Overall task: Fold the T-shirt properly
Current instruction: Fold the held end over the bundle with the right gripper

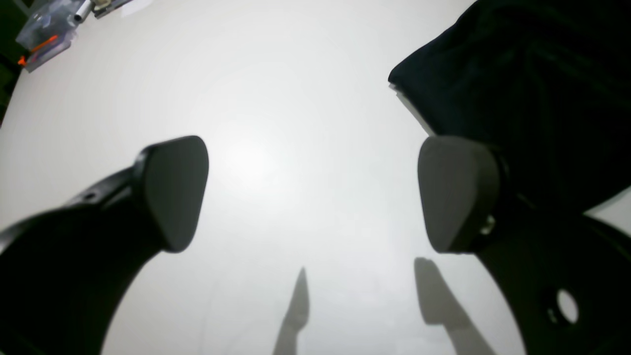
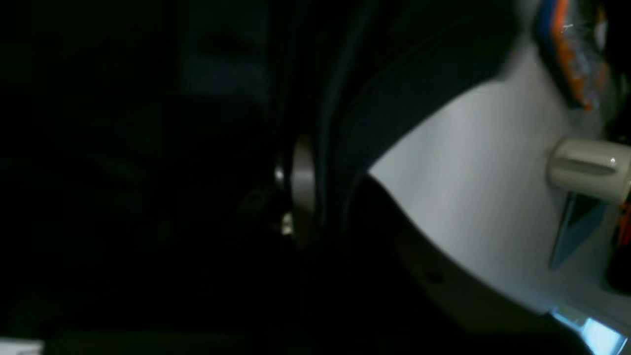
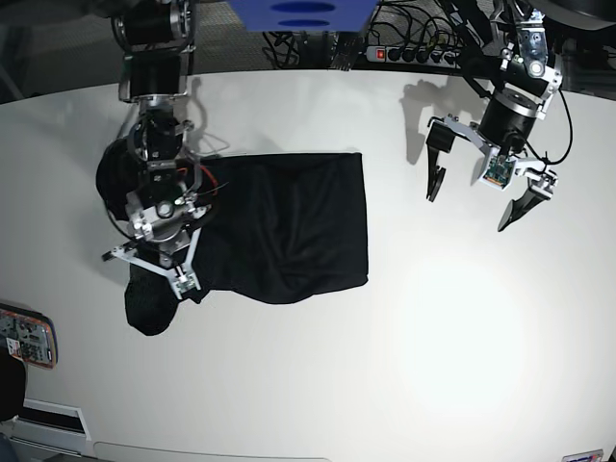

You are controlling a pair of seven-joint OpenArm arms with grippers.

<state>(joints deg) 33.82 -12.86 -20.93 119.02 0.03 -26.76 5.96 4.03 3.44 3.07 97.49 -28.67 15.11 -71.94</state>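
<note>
The black T-shirt (image 3: pixel 289 226) lies on the white table (image 3: pixel 433 337) as a rough rectangle, with a bunched lump at its left end. My right gripper (image 3: pixel 157 265) stands over that left end, shut on a fold of the cloth. In the right wrist view dark T-shirt fabric (image 2: pixel 394 98) runs past one grey pad (image 2: pixel 303 182) and fills most of the frame. My left gripper (image 3: pixel 467 212) hovers open to the right of the shirt, apart from it. In its wrist view the left gripper (image 1: pixel 315 197) has nothing between its fingers, and the T-shirt's corner (image 1: pixel 517 74) shows at upper right.
A phone-like object (image 3: pixel 24 337) lies at the table's left edge. A power strip (image 3: pixel 404 53) and cables sit behind the far edge, beside a blue object (image 3: pixel 298 14). A plastic packet with orange parts (image 1: pixel 44 34) lies at the table's rim. A cream cylinder (image 2: pixel 586 167) is nearby.
</note>
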